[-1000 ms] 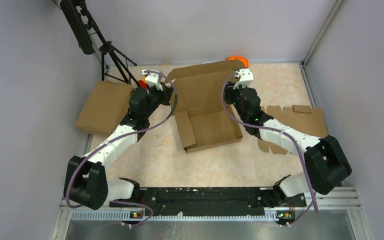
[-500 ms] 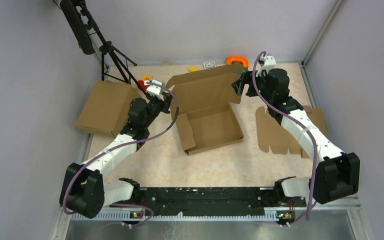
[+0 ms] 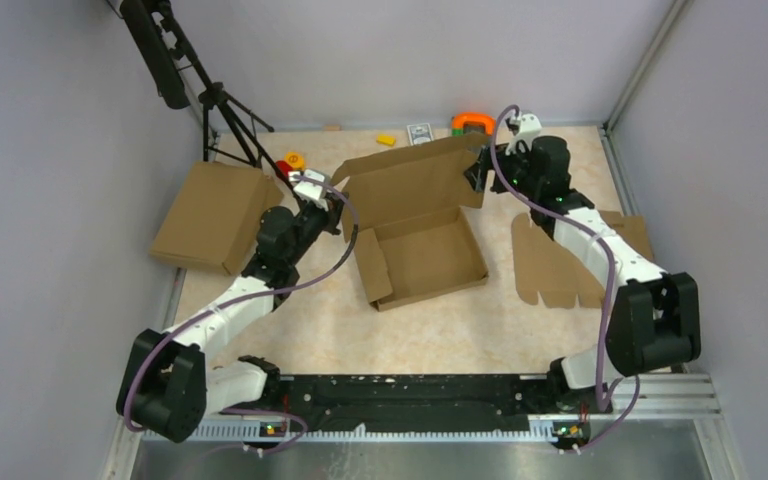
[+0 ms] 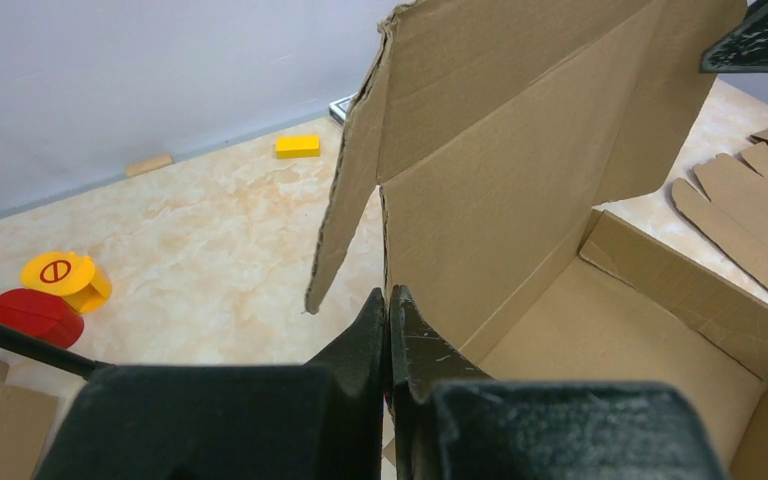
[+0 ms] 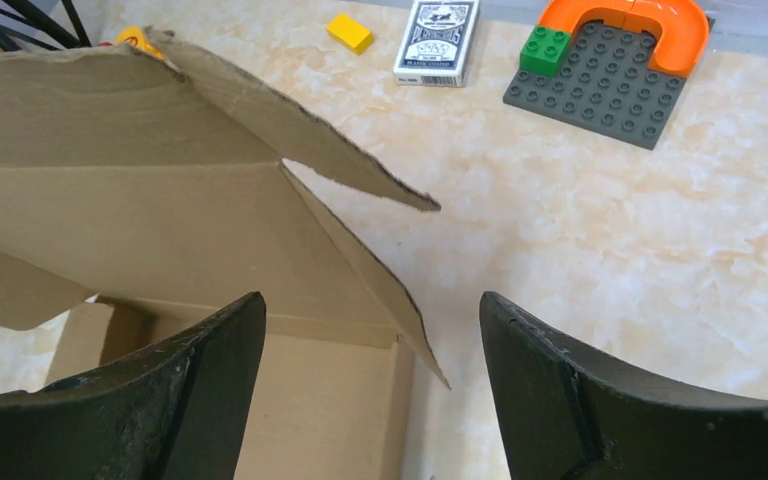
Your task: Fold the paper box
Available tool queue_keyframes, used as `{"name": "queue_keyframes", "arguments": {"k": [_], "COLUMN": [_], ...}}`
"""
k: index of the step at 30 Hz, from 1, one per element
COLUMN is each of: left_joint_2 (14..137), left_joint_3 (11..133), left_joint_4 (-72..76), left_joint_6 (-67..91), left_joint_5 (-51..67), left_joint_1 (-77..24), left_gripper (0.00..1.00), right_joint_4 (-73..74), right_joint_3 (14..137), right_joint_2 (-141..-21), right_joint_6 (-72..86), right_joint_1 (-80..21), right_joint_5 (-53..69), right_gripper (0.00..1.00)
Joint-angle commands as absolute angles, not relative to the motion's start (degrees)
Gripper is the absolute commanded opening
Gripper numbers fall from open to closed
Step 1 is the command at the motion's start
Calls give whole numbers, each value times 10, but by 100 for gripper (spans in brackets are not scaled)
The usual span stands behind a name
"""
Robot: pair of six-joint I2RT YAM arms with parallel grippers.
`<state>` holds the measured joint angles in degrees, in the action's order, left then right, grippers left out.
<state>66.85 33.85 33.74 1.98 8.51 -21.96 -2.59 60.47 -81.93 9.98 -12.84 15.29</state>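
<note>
Standing wide apart, the jaws of the right gripper [image 5: 370, 300] grasp nothing. The right edge of the lid [image 4: 520, 150] lies in the gap between them, and its flap [image 5: 305, 147] juts to the right just beyond; contact cannot be confirmed. The left gripper [image 4: 389, 295] is clenched, its fingers pressed together with the lid's left edge between them. Its tips sit right at the lid's left fold. The box [image 3: 422, 252] sits at mid-table with its tray walls up, the lid raised at the far side and the side flaps angled outward. The table [image 3: 300, 320] is pale and marbled. A flat blank [image 3: 555, 265] lies right of the box, partly under the right arm. A second carton [image 3: 210, 215] lies at the left edge. Along the far edge are a yellow block [image 5: 349, 32], a card deck [image 5: 437, 40] and a grey brick plate [image 5: 600, 85] carrying an orange arch [image 5: 650, 15]. A red disc [image 4: 35, 315] and a yellow disc [image 4: 60, 275] lie far left, near a tripod [image 3: 225, 115].
</note>
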Motion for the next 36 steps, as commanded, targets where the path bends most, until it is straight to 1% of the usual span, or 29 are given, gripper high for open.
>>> {"name": "queue_keyframes", "arguments": {"k": [1,3,5,8,10,11,14,16,20,23,27,29,36], "left_joint_2": [655,656,656,658,658,657,657,658,659,665,667,667,675], "left_joint_3": [336,339,341,346,352,358,382,401,415,418,400,382,353], "left_joint_4": [376,370,367,364,358,353,318,291,270,261,281,313,340], "left_joint_6": [9,7,7,11,21,30,68,105,191,238,287,305,362], "left_joint_5": [84,83,82,81,83,79,60,43,-20,-76,-121,-132,-160], "left_joint_1": [-223,-222,-223,-223,-222,-223,-223,-223,-231,-244,-259,-263,-270], "left_gripper": [0,0,0,0,0,0,0,0,0,0,0,0,0], "right_joint_4": [-99,-117,-121,-111,-118,-124,-159,-173,-221,-249,-271,-274,-289], "right_joint_3": [642,643,650,667,663,656,620,595,535,506,479,475,456], "right_joint_2": [-844,-849,-856,-873,-877,-874,-853,-834,-800,-784,-763,-755,-735], "right_joint_6": [53,57,70,93,119,131,161,162,139,144,141,139,126], "right_joint_1": [-124,-124,-124,-124,-124,-125,-131,-146,-191,-208,-227,-235,-272], "right_joint_5": [178,199,215,226,229,230,222,191,114,89,61,46,2], "right_gripper": [75,66,54,32,11,6,3,0,0,0,0,0,0]}}
